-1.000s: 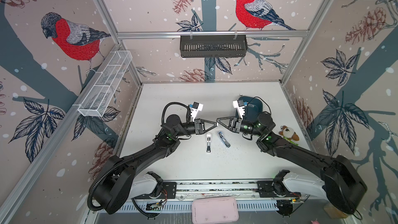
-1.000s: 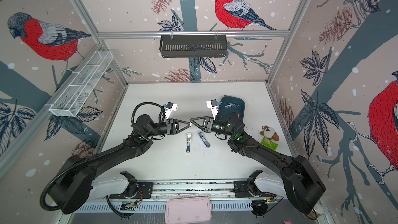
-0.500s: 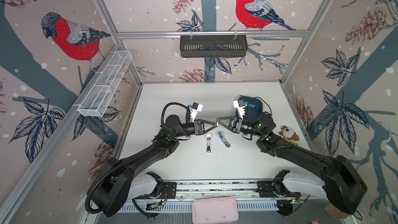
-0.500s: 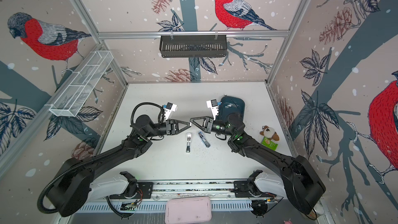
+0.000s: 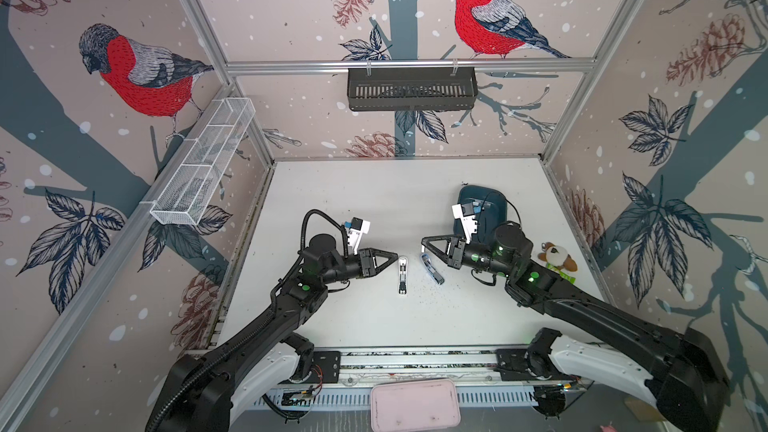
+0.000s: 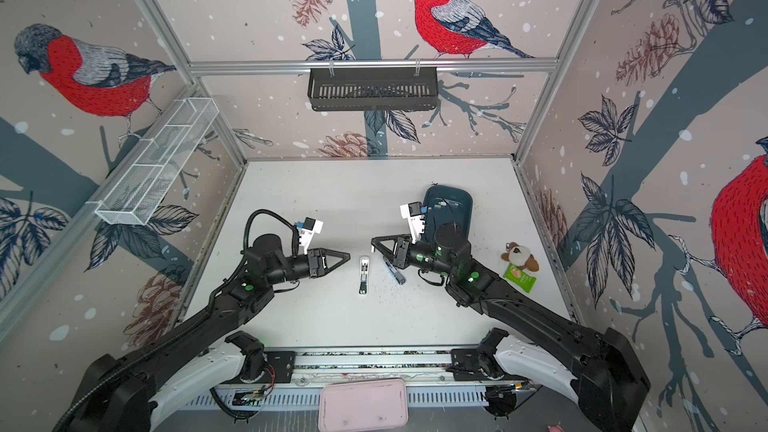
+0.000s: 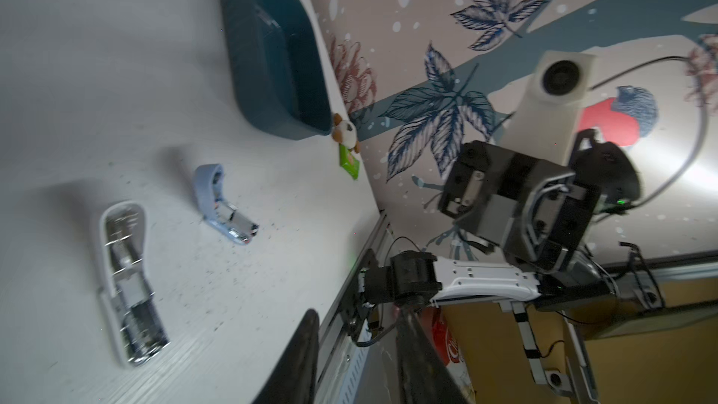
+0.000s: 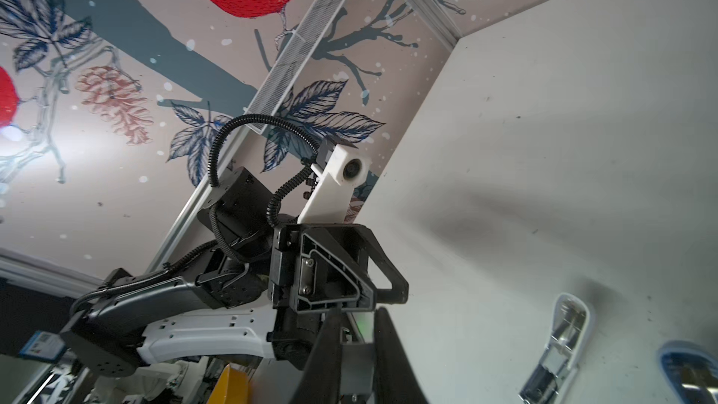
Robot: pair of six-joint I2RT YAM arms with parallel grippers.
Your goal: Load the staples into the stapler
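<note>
The left hand (image 5: 394, 254) is part open, empty; right hand (image 5: 424, 243) nearly closed, contents unclear; on the white desk (image 5: 374, 201) between them lie an opened white plastic stapler (image 5: 402, 275) and a pale-blue stapler (image 5: 431, 270); staples indiscernible; dark teal tray (image 5: 498, 201) behind the right hand.

Bullfinch wallpaper walls (image 5: 291, 14), white table (image 5: 374, 201), black basket (image 5: 411, 87)

We see a matt white counter (image 7: 97, 52) with faint grain, a white plastic stapler (image 7: 130, 285) baring shiny metal, a smooth teal plastic tub (image 7: 272, 64), and a fuzzy cloth toy (image 7: 345, 134).
</note>
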